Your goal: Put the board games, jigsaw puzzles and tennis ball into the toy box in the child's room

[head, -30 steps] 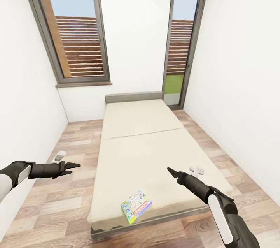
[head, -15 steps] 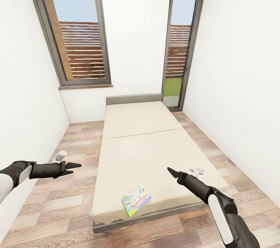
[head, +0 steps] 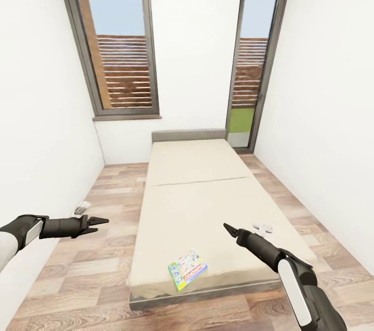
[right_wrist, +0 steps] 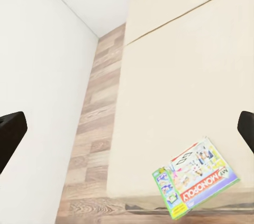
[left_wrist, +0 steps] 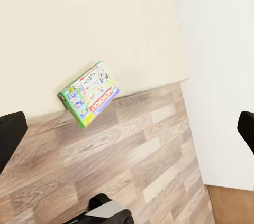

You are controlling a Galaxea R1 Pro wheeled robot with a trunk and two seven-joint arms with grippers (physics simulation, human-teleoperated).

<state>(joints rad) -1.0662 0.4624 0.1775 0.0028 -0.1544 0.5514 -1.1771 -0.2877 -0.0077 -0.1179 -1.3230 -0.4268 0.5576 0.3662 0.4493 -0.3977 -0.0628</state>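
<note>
One board game, a flat box with a green edge and a busy printed cover, lies near the foot end of the bed, close to the mattress edge. It also appears in the left wrist view and the right wrist view. My left gripper hangs open over the floor left of the bed. Open too, my right gripper hovers above the mattress, up and to the right of the box. Both are empty. The table, toy box, jigsaw puzzles and tennis ball are out of view.
The narrow room has white walls close on both sides. A grey headboard stands at the far end under a tall window and a glazed door. Strips of wood-plank floor run along each side of the bed.
The whole picture has shifted, so the camera moved: the bed now sits a bit further right and away. Both arms hold the same pose. The board game lies where it was.
</note>
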